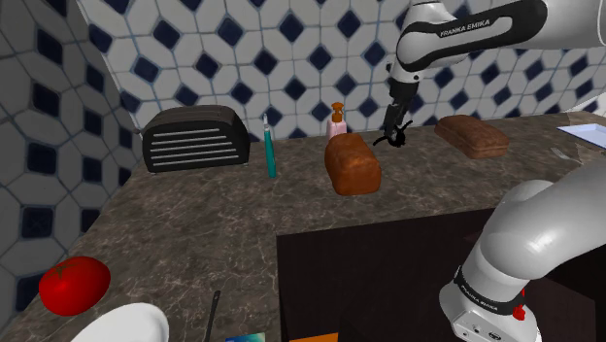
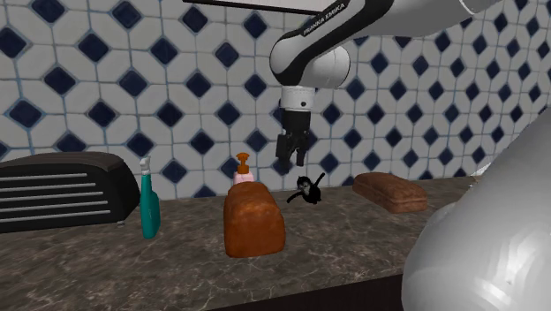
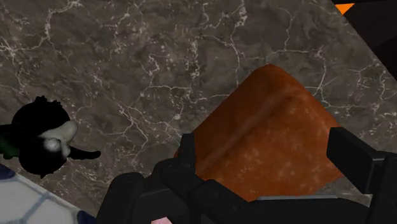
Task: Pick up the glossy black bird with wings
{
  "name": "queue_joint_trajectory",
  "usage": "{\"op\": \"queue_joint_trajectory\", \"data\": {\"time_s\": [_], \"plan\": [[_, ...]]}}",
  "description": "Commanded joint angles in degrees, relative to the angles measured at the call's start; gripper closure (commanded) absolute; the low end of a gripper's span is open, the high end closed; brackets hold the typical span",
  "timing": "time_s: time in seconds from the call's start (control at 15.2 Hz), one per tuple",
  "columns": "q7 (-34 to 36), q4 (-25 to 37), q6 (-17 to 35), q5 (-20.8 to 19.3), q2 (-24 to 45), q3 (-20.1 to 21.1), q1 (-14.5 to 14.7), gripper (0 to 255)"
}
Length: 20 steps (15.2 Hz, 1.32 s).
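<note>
The glossy black bird (image 2: 306, 188) with spread wings stands on the dark marble counter (image 2: 353, 238), close to the tiled wall and just behind a brown bread loaf (image 2: 253, 219). My gripper (image 2: 293, 159) hangs open in the air a little above the bird, not touching it. In the shoulder view the bird (image 1: 393, 139) shows right under the gripper (image 1: 392, 129). In the wrist view the bird (image 3: 41, 143) lies well off to the side of the open gripper (image 3: 267, 156), and the loaf (image 3: 267, 137) sits below, between the fingers (image 3: 188, 153).
A second loaf (image 1: 471, 136) lies further along the counter. A pink soap dispenser (image 1: 337, 121), a teal bottle (image 1: 270, 151) and a black toaster (image 1: 194, 139) line the wall. A tomato (image 1: 74, 285) and a white plate (image 1: 121, 325) sit near the front.
</note>
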Motion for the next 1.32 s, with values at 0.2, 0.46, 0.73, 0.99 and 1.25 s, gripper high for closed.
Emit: {"op": "queue_joint_trajectory", "data": {"time_s": [0.2, 0.46, 0.73, 0.99, 1.25], "plan": [[-6.7, 3.4, 6.8, 0.7, 7.8, -5.5, -0.2, 0], [-12.7, 7.4, 11.5, 3.6, 15.3, -9.6, 0.1, 0], [-19.7, 12.7, 15.2, 9.0, 23.7, -13.2, 0.1, 0], [-27.5, 19.4, 17.3, 16.5, 32.8, -15.4, -1.4, 0], [-34.6, 27.5, 17.6, 24.4, 42.2, -15.2, -5.1, 0]]}}
